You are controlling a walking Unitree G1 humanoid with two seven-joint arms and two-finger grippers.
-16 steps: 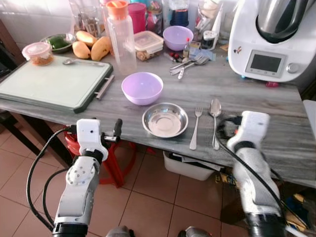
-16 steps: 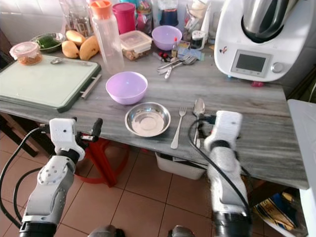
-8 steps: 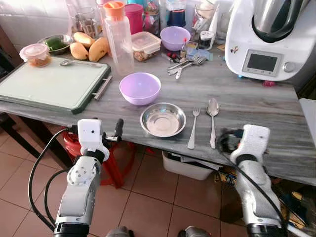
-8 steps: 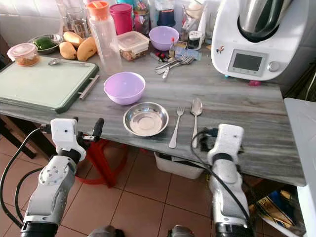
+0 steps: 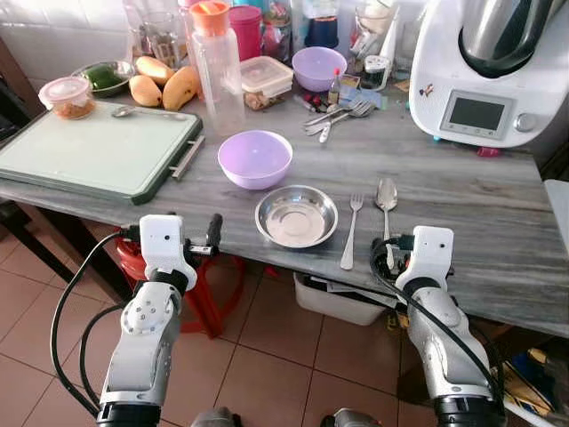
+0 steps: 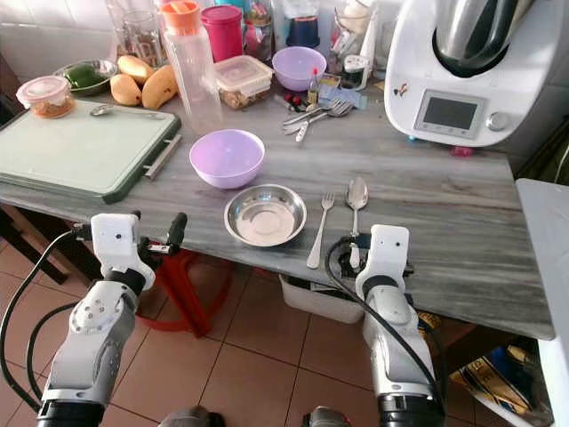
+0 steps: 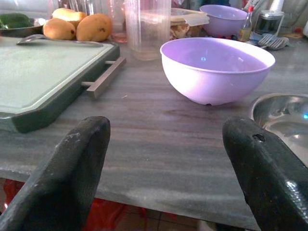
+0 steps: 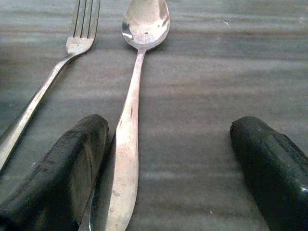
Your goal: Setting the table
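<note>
My right end effector (image 8: 168, 168) has moved in since a second ago: it was off to the right of the spoon (image 5: 387, 213), now it sits at the near bench (image 5: 462, 200) edge right at the spoon handle's near end. Fingers (image 8: 62, 173) spread wide, flat on the bench; the handle tip lies just inside one finger, touching or almost, can't tell. Nothing pinched.

Spoon lies bowl-far, handle-near, right of the fork (image 5: 351, 229), the two roughly parallel. Fork is just right of the steel dish (image 5: 297, 216). Neither has shifted from the earlier frames. Purple bowl (image 5: 255, 158) sits just far-left of the dish, apart from it.

My left end effector (image 7: 163, 168) is unchanged: at the near edge left of the dish, fingers (image 7: 67, 178) spread, gripping nothing, pointing at the purple bowl.

Rest of the bench is the same. Green board (image 5: 93, 149) on the left with a spoon on its far side, mangoes (image 5: 164, 84) behind it, clear bottle (image 5: 218, 67) with orange cap, lidded food box (image 5: 267, 78), second purple bowl (image 5: 318, 67) at the far side, loose cutlery (image 5: 338, 114) near it, white cooker machine (image 5: 489, 67) far right. Red stool (image 5: 209, 294) under the bench.
</note>
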